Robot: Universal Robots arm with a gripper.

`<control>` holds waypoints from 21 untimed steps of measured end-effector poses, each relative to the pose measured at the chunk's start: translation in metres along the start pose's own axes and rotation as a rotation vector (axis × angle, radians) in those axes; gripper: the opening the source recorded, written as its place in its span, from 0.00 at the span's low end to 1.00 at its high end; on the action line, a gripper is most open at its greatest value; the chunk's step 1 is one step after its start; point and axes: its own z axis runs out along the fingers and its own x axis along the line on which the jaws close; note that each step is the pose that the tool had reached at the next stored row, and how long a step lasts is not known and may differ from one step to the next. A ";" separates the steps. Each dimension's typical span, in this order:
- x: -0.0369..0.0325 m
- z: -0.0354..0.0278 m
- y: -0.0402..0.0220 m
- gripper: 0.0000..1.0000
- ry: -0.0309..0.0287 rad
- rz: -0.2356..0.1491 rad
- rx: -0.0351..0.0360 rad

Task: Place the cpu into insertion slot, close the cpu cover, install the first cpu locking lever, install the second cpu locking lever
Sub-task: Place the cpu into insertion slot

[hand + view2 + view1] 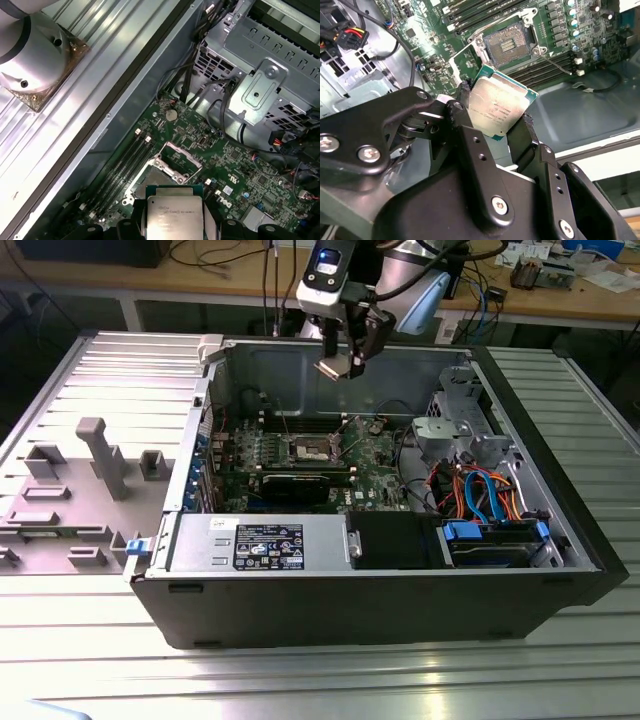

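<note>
Tool (pixel 496 106) clamped narrow on the small flat silver-topped square cpu (pixel 502 102), held clear above the open black PC case (pixel 350 605), w/ the silver-rimmed square insertion slot (pixel 507 46) mid green motherboard (pixel 422 47) bare below: chip not yet seated, all 4 task steps left.

An open black computer case (pixel 380 610) lies on a ribbed metal table (pixel 300 680) under the gripper (pixel 342 365). Well below the gripper are long memory slots (pixel 125 160) and a coin battery (pixel 171 114). Farther off sit a grey power supply (pixel 260 543), a metal drive cage (pixel 260 90) and blue and orange cables (pixel 485 490). Grey plastic blocks (pixel 100 455) stand outside the case, on the exterior view's left.
</note>
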 end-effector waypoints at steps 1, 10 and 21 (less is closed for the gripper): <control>0.0000 0.0000 0.0000 0.55 -0.0006 0.007 -0.0001; 0.0000 0.0000 0.0000 0.55 -0.0022 0.025 -0.0004; 0.0001 0.0000 -0.0001 0.55 -0.0084 0.095 -0.0018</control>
